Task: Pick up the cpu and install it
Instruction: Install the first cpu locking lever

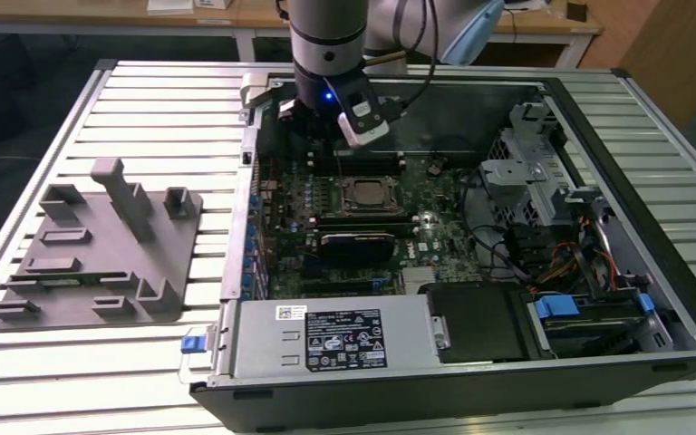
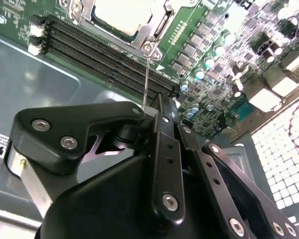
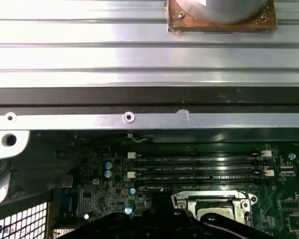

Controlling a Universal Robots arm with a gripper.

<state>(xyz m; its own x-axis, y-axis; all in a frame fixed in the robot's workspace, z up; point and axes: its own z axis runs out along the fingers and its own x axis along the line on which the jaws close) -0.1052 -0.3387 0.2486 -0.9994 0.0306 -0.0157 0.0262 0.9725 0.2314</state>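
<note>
In the second wrist view, my end effector [image 2: 158, 102] has its fingertips pressed together. A thin metal lever [image 2: 146, 74] stands just beside the tips; it is not gripped. The cpu [image 1: 364, 192] lies flat in the socket frame [image 1: 364, 178] on the motherboard [image 1: 445, 227], inside the open computer case [image 1: 656, 272] on the slatted tabletop [image 1: 142, 100]. In the exterior view, the cpu is at 5 o'clock from my wrist, near it.
</note>
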